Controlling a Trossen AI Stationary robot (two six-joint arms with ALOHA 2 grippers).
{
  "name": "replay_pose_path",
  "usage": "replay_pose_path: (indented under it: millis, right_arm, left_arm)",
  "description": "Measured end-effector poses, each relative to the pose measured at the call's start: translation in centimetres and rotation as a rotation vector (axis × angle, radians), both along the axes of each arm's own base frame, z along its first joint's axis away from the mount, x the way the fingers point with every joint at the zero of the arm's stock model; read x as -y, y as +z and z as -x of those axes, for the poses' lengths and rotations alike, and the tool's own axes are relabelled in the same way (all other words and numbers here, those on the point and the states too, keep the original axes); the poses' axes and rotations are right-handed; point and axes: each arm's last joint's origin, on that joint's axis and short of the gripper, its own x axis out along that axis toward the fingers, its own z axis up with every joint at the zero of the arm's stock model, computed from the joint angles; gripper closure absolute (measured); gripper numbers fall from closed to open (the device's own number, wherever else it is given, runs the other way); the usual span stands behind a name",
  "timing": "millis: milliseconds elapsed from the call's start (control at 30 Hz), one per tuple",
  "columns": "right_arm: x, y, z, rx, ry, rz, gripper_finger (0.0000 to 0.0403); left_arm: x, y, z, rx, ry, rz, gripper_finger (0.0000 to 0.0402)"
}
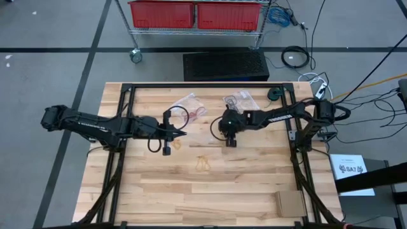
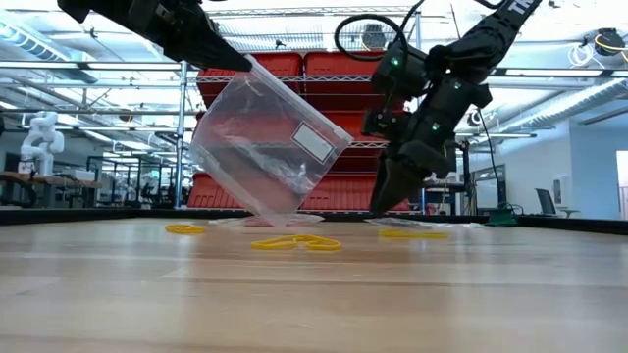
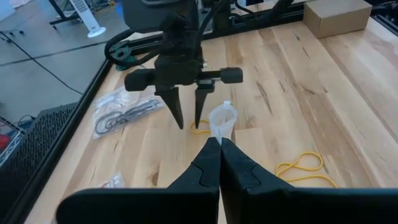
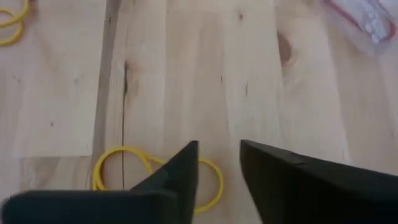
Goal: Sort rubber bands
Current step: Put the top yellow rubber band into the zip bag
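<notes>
My left gripper (image 1: 184,133) (image 3: 219,144) is shut on a clear plastic bag (image 2: 265,147) that hangs tilted above the table's middle. My right gripper (image 1: 230,141) (image 4: 219,149) stands open just beyond it, fingers pointing down close over a yellow rubber band (image 4: 118,163) (image 3: 199,130) lying flat on the wood. One finger stands over that band's loop. A pair of yellow bands (image 1: 203,164) (image 2: 294,242) lies nearer the front, and another (image 1: 177,145) lies below my left gripper. My left gripper pinches the bag's upper edge (image 2: 245,67) between its two shut fingers, which slant down from the table's left. The bag hangs below them, tilted, with its lower corner (image 2: 267,214) down near the table. My right gripper: I cannot tell whether a fingertip touches the yellow band.
Clear bags lie at the far side: one with black bands (image 3: 124,115) and one with red bands (image 1: 194,107). A cardboard box (image 1: 289,203) sits at the near right corner. A dark green roll (image 1: 273,95) lies at the far right. Bare wood spreads toward the front.
</notes>
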Motion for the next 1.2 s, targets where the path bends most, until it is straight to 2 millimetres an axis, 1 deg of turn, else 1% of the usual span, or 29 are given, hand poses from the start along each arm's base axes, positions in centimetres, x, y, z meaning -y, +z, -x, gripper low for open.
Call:
replay_pose_path:
  millis: [133, 200, 300, 400, 533, 667, 933, 1067, 1200]
  right_arm:
    - [0.0, 0.2, -0.3, 0.029, 0.067, 0.056, 0.0382]
    - [0.0, 0.1, -0.3, 0.023, 0.085, 0.072, 0.0396]
    - [0.2, -0.7, -0.4, -0.005, 0.079, 0.069, 0.0393]
    - [0.3, -2.4, -0.6, -0.051, 0.077, 0.062, 0.0400]
    - [0.1, -3.3, -0.7, -0.094, 0.057, 0.039, 0.0401]
    - [-0.5, -2.5, -0.3, -0.109, 0.020, 0.012, 0.0402]
    - [-2.4, -0.4, 2.1, -0.224, -0.038, -0.096, 0.0403]
    - [-3.2, -0.5, 2.9, -0.308, -0.084, -0.136, 0.0403]
    - [-3.8, -0.4, 2.8, -0.288, -0.165, -0.181, 0.0393]
  left_arm:
    - [0.0, 0.0, 0.0, 0.000, -0.001, -0.003, 0.0401]
    - [0.0, 0.0, 0.0, 0.000, -0.001, -0.003, 0.0401]
    - [0.0, 0.0, 0.0, 0.000, -0.001, -0.003, 0.0401]
    - [0.0, 0.0, 0.0, 0.000, -0.001, -0.003, 0.0401]
    - [0.0, 0.0, 0.0, -0.004, -0.001, -0.004, 0.0401]
    - [0.0, 0.0, 0.0, -0.005, -0.002, -0.004, 0.0401]
    - [0.0, -0.1, 0.0, -0.008, -0.001, -0.004, 0.0401]
    - [0.0, -0.1, 0.0, -0.009, -0.001, -0.004, 0.0401]
    - [0.0, -0.1, 0.0, -0.008, -0.001, -0.004, 0.0401]
